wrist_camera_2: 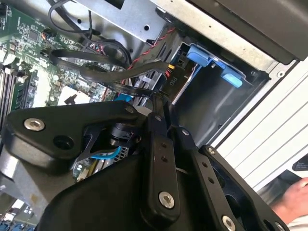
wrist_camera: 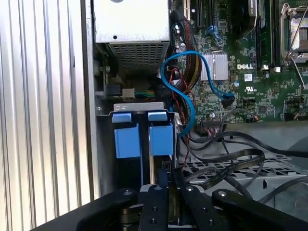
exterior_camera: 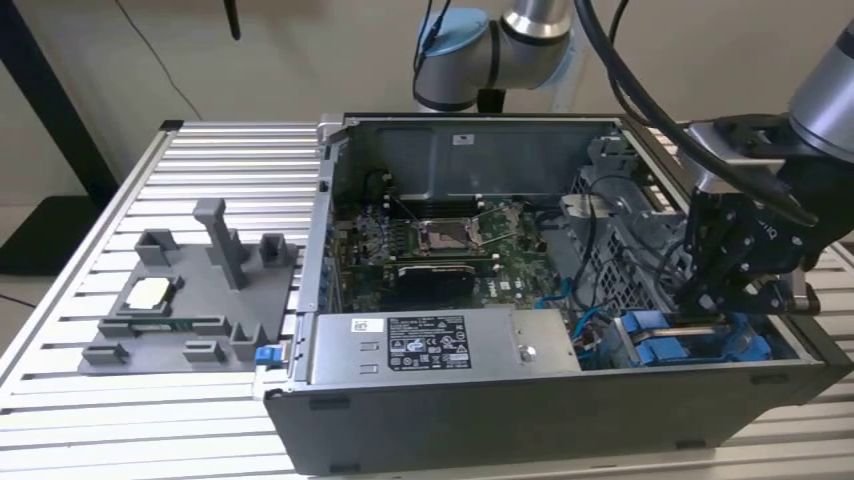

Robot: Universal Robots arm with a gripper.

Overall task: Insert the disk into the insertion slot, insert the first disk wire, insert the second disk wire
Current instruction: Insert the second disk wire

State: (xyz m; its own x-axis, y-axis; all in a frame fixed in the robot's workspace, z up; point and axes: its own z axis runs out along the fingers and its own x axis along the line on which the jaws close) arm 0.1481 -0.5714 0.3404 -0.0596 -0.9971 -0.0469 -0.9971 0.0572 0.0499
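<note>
The disk (exterior_camera: pixel 694 348), in its blue carrier, sits on edge inside the insertion slot (exterior_camera: pixel 790 345), at about 4 o'clock in the open case in the exterior view. In the first wrist view its two blue tabs (wrist_camera: pixel 144 137) face the camera. The gripper (exterior_camera: pixel 701 310) hangs just above it, down among the cables. The jaws are nearly shut, pinching something I cannot make out.

The main risk, as I judge it, is snagging. The black flat cable (wrist_camera: pixel 231 161) and the blue data cable (wrist_camera: pixel 185 86) loop close to the gripper (wrist_camera: pixel 166 180), so a careless move could drag a plug askew or bend a connector. The slot's metal walls leave little room, and a tilted approach could jam. A person's hand (wrist_camera_2: pixel 293 202) rests near the case edge and should keep clear.

As for writing, the power-supply box (exterior_camera: pixel 427 345), at about 6 o'clock, carries a white printed label (exterior_camera: pixel 407 343). The motherboard (wrist_camera: pixel 240 72) bears a logo and small markings, which I leave unread.
</note>
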